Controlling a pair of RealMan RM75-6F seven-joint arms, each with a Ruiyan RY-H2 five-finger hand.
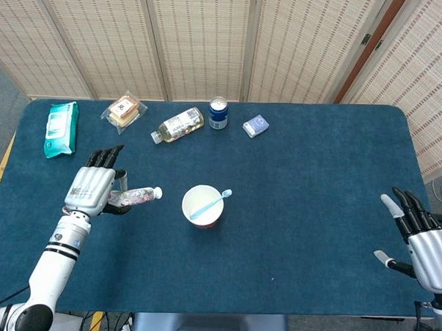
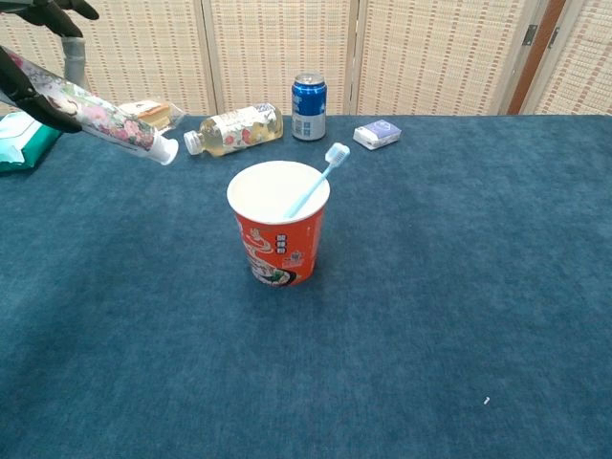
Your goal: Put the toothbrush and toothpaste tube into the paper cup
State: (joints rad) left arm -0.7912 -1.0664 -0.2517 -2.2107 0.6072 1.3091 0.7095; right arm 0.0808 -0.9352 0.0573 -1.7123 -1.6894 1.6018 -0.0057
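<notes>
— Counted around the paper cup (image 1: 202, 206)?
— One toothbrush (image 1: 208, 204) inside, one toothpaste tube (image 1: 134, 196) to its left. Beyond it: one bottle (image 1: 179, 125), one can (image 1: 218, 112), one small box (image 1: 256, 126), one snack pack (image 1: 124, 110), one wipes pack (image 1: 61, 128).

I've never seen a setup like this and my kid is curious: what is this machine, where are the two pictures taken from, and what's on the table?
It is a two-armed robot with human-like hands at a blue table. One picture looks down from its head, the other looks forward from its chest. The left hand holds a toothpaste tube in the air, cap pointing toward the paper cup. A blue toothbrush already stands in that cup. The right hand is open and holds nothing. Along the far edge lie a wipes pack, a wrapped snack, a bottle, a can and a small box.
</notes>
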